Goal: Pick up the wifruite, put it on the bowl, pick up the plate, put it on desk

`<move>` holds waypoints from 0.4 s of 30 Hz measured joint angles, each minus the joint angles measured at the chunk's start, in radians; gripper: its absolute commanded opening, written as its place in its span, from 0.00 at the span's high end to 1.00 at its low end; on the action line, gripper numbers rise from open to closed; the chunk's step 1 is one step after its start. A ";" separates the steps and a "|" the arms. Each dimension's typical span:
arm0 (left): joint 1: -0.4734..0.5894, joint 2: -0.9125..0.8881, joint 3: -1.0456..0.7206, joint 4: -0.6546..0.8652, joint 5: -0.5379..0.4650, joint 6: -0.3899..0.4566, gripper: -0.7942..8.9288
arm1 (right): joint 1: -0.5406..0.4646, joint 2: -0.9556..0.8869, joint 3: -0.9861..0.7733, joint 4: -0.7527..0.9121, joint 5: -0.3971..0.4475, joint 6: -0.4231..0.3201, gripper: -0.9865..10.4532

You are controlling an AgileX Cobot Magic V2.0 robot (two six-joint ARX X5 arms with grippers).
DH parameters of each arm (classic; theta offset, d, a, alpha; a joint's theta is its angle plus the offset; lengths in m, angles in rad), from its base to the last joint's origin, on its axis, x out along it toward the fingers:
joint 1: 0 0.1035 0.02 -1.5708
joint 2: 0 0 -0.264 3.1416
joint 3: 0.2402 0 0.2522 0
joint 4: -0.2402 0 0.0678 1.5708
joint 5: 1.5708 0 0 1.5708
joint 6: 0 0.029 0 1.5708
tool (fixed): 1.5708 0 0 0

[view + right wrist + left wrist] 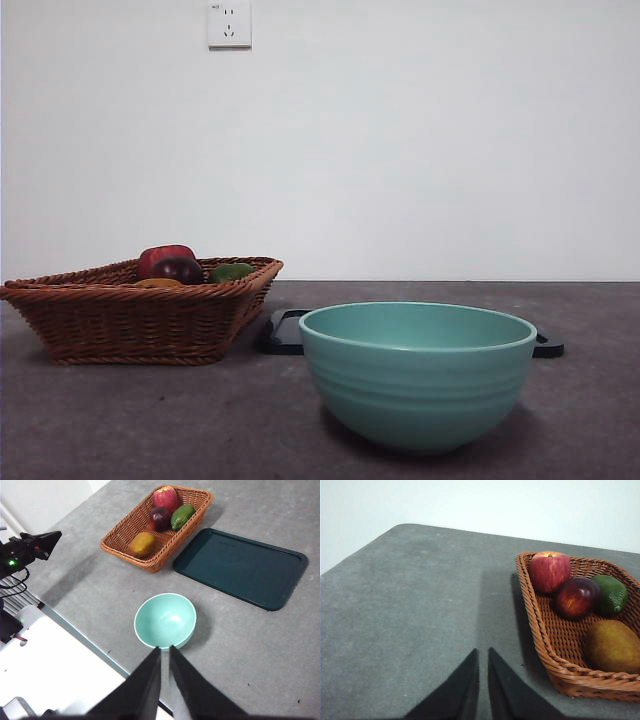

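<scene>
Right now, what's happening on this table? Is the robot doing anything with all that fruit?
Nothing is being handled yet. The small orange-brown fruit lies in the wicker basket with a red apple, a dark red fruit and a green one. The mint-green bowl stands empty on the desk, near a dark tray. The left gripper hangs beside the basket and the right gripper high above the bowl, both with jaws shut and holding nothing.
</scene>
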 measured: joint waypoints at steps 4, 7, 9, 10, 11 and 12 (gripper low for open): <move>0.000 0.000 0.000 0.000 0.000 0.000 0.89 | 0.000 0.000 0.000 0.000 0.000 0.000 0.89; 0.000 0.000 0.000 0.000 0.000 0.000 0.89 | 0.000 0.000 0.000 0.000 0.000 0.000 0.89; 0.000 0.000 0.000 0.000 0.000 0.000 0.89 | -0.002 0.000 0.000 0.000 0.002 0.000 0.89; 0.000 0.000 0.000 0.000 0.000 0.000 0.89 | -0.015 0.000 0.000 0.000 0.002 0.000 0.89; 0.000 0.000 0.000 0.000 0.000 0.000 0.89 | -0.035 0.000 0.000 0.000 0.000 -0.003 0.89; 0.000 0.000 0.000 0.000 0.000 0.000 0.89 | -0.061 0.000 0.000 0.000 0.000 -0.016 0.89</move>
